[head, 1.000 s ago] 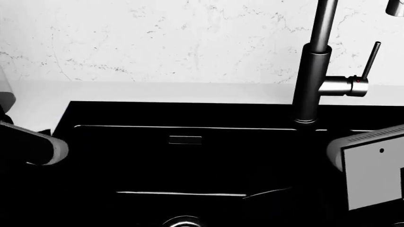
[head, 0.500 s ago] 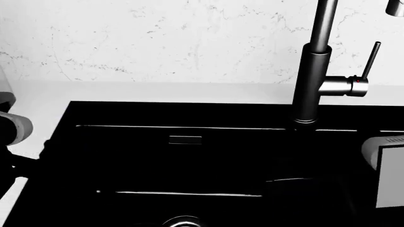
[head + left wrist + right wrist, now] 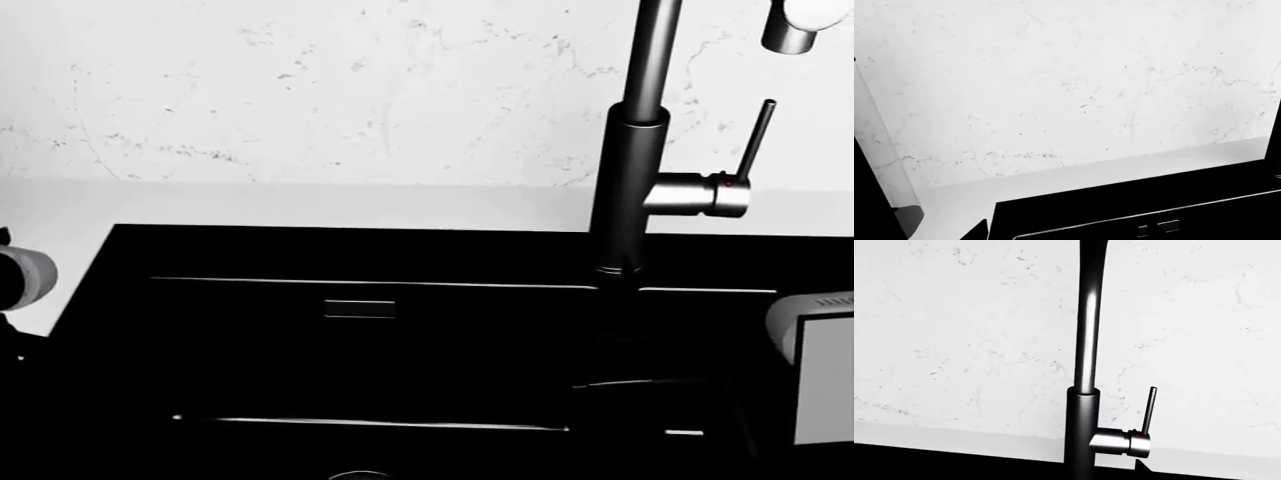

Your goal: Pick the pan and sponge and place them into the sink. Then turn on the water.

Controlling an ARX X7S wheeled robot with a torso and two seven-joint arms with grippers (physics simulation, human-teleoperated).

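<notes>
I'm facing the sink [image 3: 120, 250], a black basin set in the pale counter [image 3: 334, 205] below the marbled wall [image 3: 334, 90]. Neither the pan nor the sponge can be made out; inside the basin everything is black on black, so if the pan is there I can't pick it out. No water runs. My judgement: the tap is the thing in hand.

The tap [image 3: 621, 200] stands upright on the sink's back rim, a tall dark metal column. Its lever [image 3: 757, 135] rises thin and nearly vertical from the short side barrel [image 3: 687, 195], which carries a small red dot. The right wrist view looks squarely at this lever [image 3: 1148, 407], some way off.

It's rigid metal, smooth and probably slippery, and the rod is slim, so a pinch could slide off. I'd push near its upper end, where leverage is best, rather than squeeze.

My right arm [image 3: 814, 365] shows only as a pale casing at the edge; my left arm [image 3: 20, 278] likewise. Whether either pincer is spread or closed, I can't tell.
</notes>
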